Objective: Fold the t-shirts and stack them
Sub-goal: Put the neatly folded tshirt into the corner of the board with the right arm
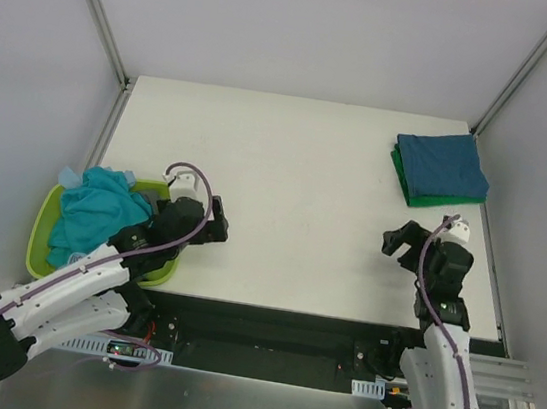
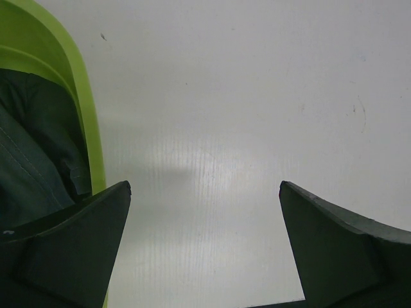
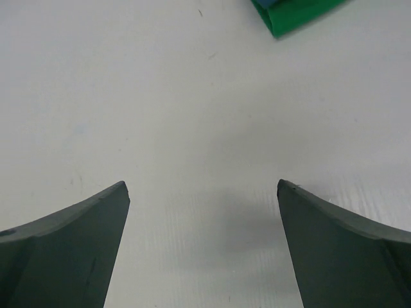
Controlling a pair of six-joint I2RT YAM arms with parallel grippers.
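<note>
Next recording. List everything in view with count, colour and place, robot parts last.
blue tee: one, dark teal-blue, folded, on top of the stack at the table's far right
green tee: one, bright green, folded, under the blue tee, only its edges showing
turquoise tee: one, light turquoise, crumpled in the basket
dark tee: one, dark, in the basket, seen best by the left wrist camera
basket: one, lime green, near left
table: one, white
left gripper: one, black, open, over the table beside the basket
right gripper: one, black, open, over bare table, nearer than the stack
</note>
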